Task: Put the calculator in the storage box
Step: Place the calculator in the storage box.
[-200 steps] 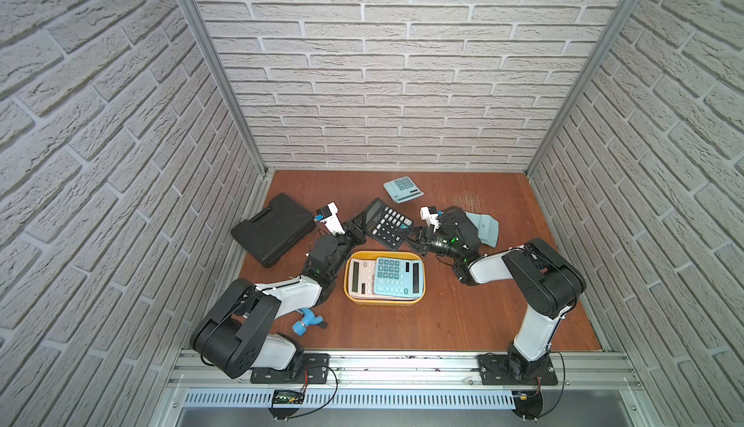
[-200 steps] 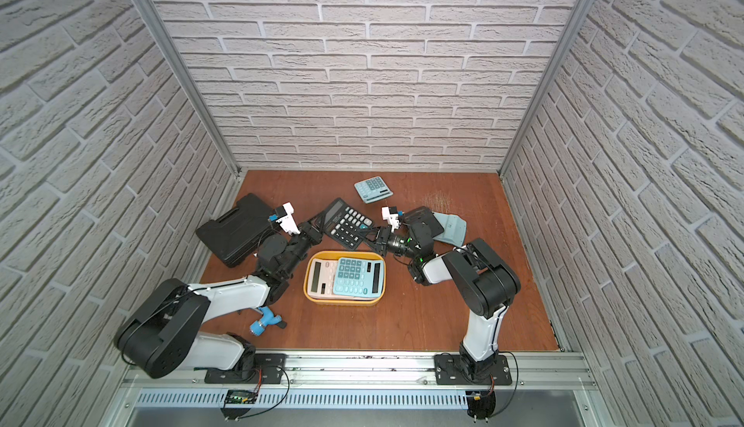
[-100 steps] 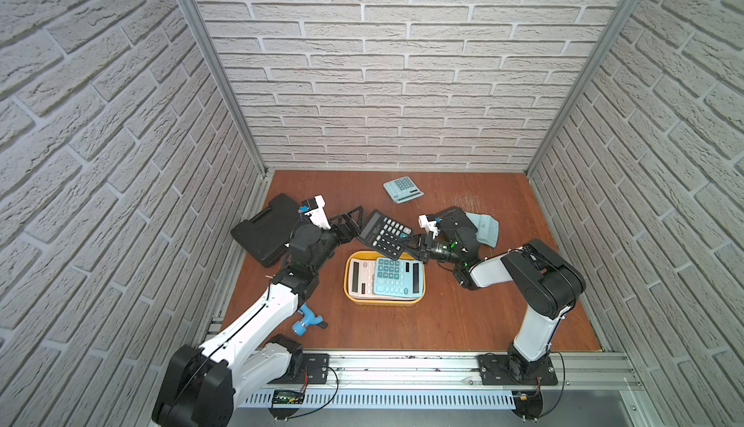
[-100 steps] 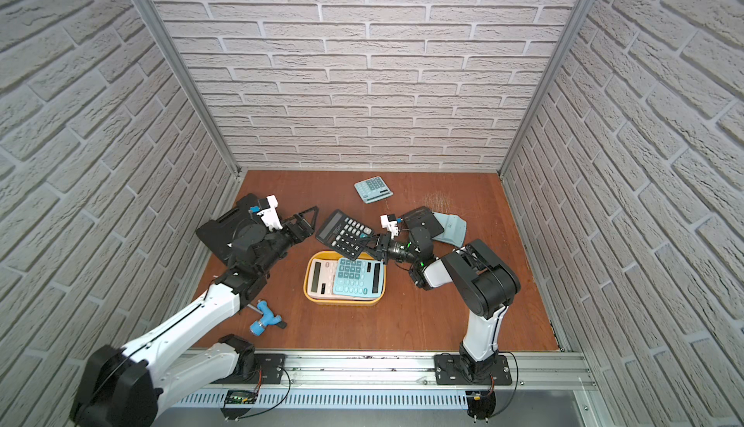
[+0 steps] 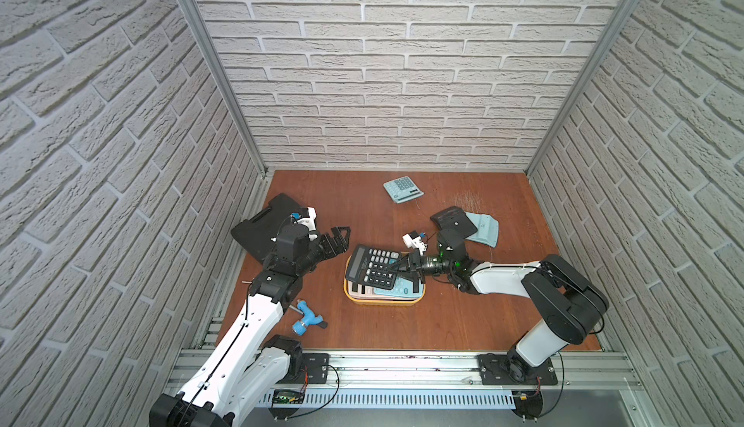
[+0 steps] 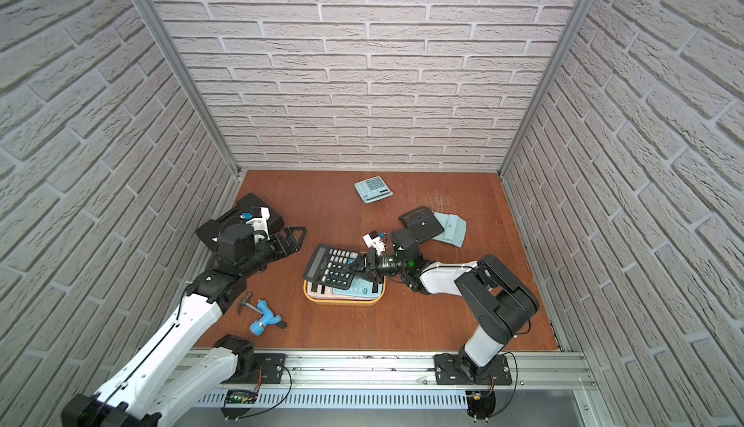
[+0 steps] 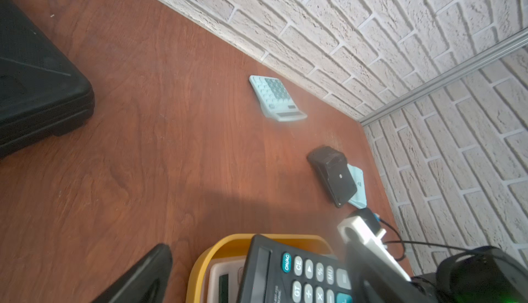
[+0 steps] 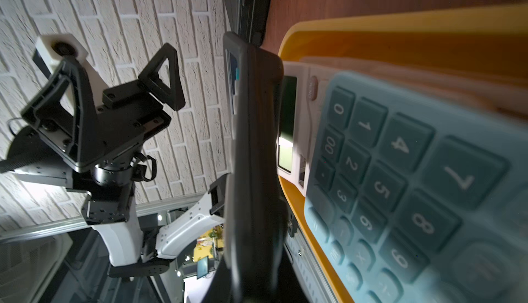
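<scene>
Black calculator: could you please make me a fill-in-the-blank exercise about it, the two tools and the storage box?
1. The right tool holds the black calculator tilted over the ___ storage box.
2. The left tool is ___ and holds nothing.
3. Inside the storage box lie ___ other calculators.

Missing words: yellow; open; two.
</scene>
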`<action>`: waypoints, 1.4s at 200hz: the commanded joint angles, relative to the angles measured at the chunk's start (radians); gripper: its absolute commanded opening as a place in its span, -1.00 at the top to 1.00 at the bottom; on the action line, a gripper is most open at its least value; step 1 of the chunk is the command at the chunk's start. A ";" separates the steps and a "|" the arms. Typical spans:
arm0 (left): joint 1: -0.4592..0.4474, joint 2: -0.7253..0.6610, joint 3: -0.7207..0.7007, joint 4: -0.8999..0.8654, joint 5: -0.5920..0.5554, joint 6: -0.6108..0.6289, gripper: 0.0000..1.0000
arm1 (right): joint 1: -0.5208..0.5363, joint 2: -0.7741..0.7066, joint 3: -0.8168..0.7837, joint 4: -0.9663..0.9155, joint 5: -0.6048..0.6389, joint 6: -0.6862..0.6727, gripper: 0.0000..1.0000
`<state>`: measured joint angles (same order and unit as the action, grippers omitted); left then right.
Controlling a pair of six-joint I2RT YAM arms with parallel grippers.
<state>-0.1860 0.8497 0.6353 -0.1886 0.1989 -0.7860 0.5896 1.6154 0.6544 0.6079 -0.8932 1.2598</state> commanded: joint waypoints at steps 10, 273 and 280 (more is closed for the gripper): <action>0.008 0.000 -0.028 0.007 0.036 0.019 -0.96 | 0.025 -0.064 0.071 -0.236 -0.051 -0.189 0.95; 0.011 0.051 -0.079 0.081 0.088 0.005 -0.96 | 0.000 0.093 0.223 -0.418 -0.080 -0.323 0.87; 0.012 0.050 -0.079 0.081 0.088 0.005 -0.97 | -0.004 0.095 0.219 -0.412 -0.082 -0.318 0.84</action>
<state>-0.1795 0.9081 0.5713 -0.1520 0.2729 -0.7860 0.6037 1.6978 0.8822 0.1249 -0.9470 0.9207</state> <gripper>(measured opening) 0.983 0.168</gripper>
